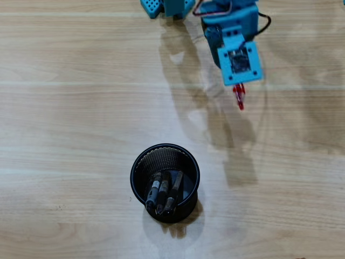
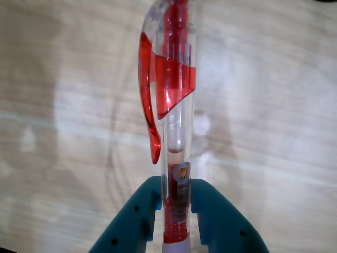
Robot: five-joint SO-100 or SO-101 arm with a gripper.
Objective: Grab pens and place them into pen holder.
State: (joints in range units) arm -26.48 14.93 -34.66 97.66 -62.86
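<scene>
In the wrist view my teal gripper (image 2: 177, 191) is shut on the red pen (image 2: 174, 95), pinching its lower barrel; the clear barrel and red clip stick out ahead over the wooden table. From overhead, only the pen's red end (image 1: 239, 98) pokes out below the blue gripper (image 1: 239, 81) at the upper right. The pen holder (image 1: 165, 181), a round black mesh cup, stands lower centre, well apart from the gripper. Three black-and-clear pens (image 1: 163, 193) lean inside it.
Blue parts of the arm show at the top edge. Light wooden tabletop (image 1: 64, 108) stretches all round the cup and the gripper.
</scene>
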